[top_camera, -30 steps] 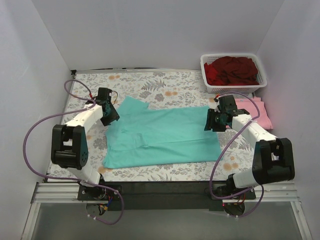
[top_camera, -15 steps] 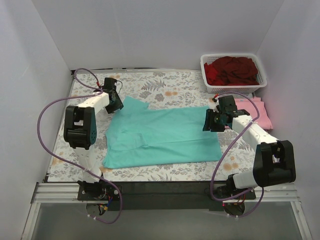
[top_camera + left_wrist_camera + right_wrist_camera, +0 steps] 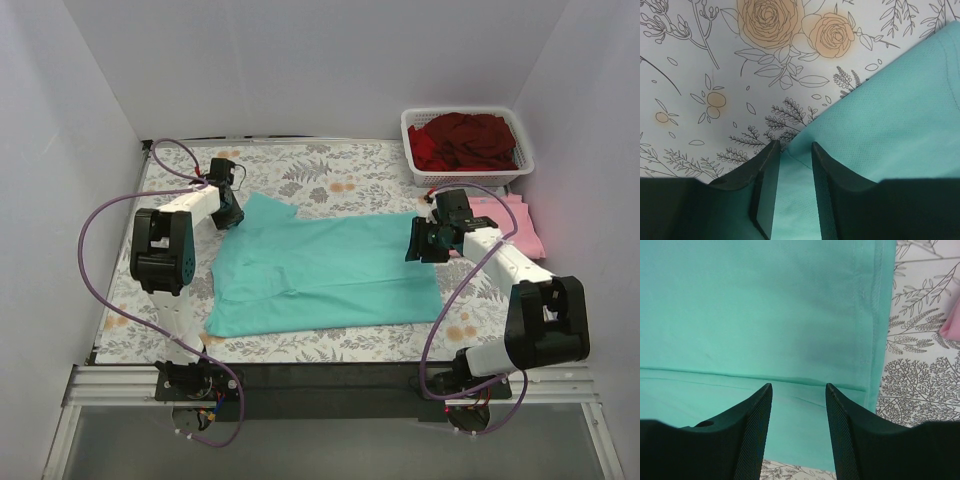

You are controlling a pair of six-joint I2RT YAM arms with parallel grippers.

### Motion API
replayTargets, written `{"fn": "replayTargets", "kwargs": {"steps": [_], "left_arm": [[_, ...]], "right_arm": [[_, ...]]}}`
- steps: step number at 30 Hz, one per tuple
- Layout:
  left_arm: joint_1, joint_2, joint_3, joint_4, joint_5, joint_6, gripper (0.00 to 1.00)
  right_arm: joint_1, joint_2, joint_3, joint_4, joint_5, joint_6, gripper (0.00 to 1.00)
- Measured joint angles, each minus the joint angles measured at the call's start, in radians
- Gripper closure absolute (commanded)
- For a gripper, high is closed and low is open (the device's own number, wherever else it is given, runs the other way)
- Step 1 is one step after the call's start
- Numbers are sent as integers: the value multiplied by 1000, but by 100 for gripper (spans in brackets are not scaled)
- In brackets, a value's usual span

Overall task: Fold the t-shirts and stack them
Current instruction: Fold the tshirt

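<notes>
A teal-green t-shirt (image 3: 325, 265) lies spread flat in the middle of the table. My left gripper (image 3: 231, 213) is low at its far left sleeve corner. In the left wrist view the gripper (image 3: 794, 145) is open by a narrow gap, and the teal sleeve corner (image 3: 875, 115) lies between its jaws. My right gripper (image 3: 416, 243) is open over the shirt's right edge. In the right wrist view the gripper (image 3: 798, 386) hangs above a fold line and the hem (image 3: 875, 315). A folded light pink shirt (image 3: 515, 222) lies at the right. Dark red shirts (image 3: 462, 140) fill the basket.
The white lattice basket (image 3: 418, 150) stands at the back right corner. The table has a floral cloth (image 3: 330, 165). White walls close in the left, back and right sides. Purple cables (image 3: 95, 225) loop beside the left arm.
My left arm has swung away from me and inward, bringing its gripper down to the shirt's far left sleeve corner. My right gripper has stayed over the shirt's right edge.
</notes>
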Motion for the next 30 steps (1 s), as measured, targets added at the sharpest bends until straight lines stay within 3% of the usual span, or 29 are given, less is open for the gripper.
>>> {"fn": "replayTargets", "kwargs": {"steps": [4,5,7,14,24,30], "left_arm": [[0,0,-4,3,1,1,83],[0,-2,-6,5,1,0,93],[2,-4,-12,11,2,-1,100],[5,-23,-43,41,6,-1,100],[6,-26,-50,49,13,-1,100],[8,-26,-50,49,17,0,100]], "right_arm": [[0,27,60,-1,24,6,47],[0,40,86,2,37,5,46],[0,70,139,13,68,0,46],[-38,192,242,124,134,-28,49],[-71,458,397,227,88,-105,50],[-74,530,432,248,64,-134,52]]}}
